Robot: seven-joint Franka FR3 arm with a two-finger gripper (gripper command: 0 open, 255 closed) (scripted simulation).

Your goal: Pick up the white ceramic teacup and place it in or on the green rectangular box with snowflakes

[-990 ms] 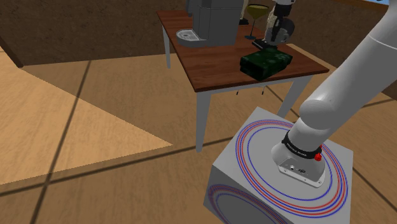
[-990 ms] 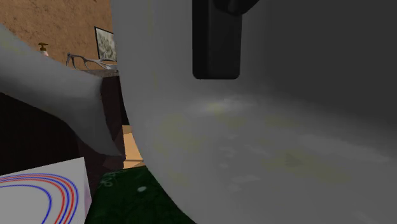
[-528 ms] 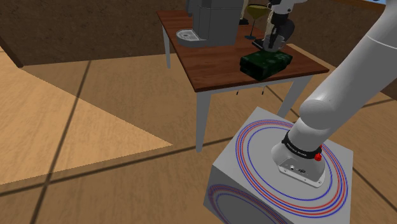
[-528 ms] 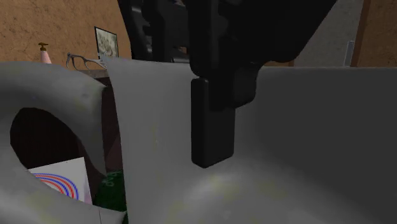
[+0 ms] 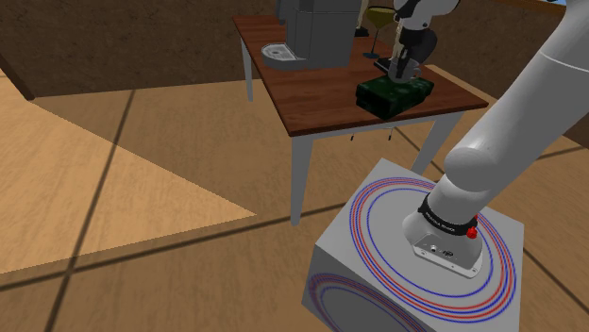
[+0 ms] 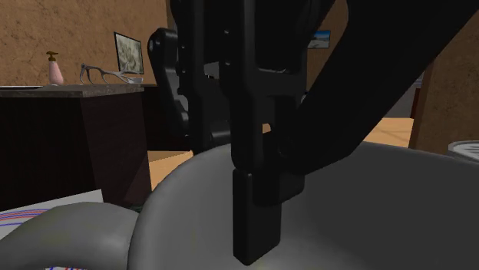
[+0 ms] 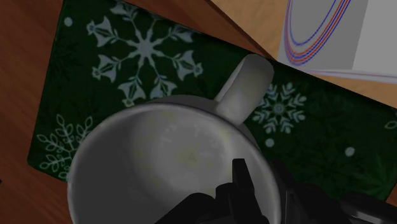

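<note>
Wood-plank floor (image 5: 142,189) and brown walls surround a brown-topped table (image 5: 321,94) w/ white legs. Fingers (image 7: 243,188) are clamped on the rim of the teacup (image 7: 159,159), one inside the bowl and the other outside the wall, a little way round the rim from the handle (image 7: 245,86). Teacup is drawn pale grey-white, upright, mouth facing the wrist cam, inside bare. Directly under it lies the box (image 7: 146,51): dark green, rectangular, flat top w/ pale snowflake print. Teacup is over the box's middle, handle pointing towards the stand (image 7: 331,38). Can't tell whether the base touches the box top or hangs just above it. Second ext. view is v. close: a black finger runs down inside the teacup's grey bowl. Behind that, a dark cabinet (image 6: 77,153) carries a pink bottle (image 6: 54,67), a pair of glasses (image 6: 100,74) and a framed pic (image 6: 128,54) against a brown wall. In the shoulder view the box lies near the table corner closest to the stand, at a slight angle to the edges. A big grey machine (image 5: 321,33) stands further back on the table, w/ a round grey dish-like item (image 5: 279,54) beside it on the view's left and a stemmed glass (image 5: 380,15) behind the hand. White arm (image 5: 529,113) rises from the stand, a grey box w/ red and blue rings on top, and leans up and right out of view, its hand coming down over the table.
</note>
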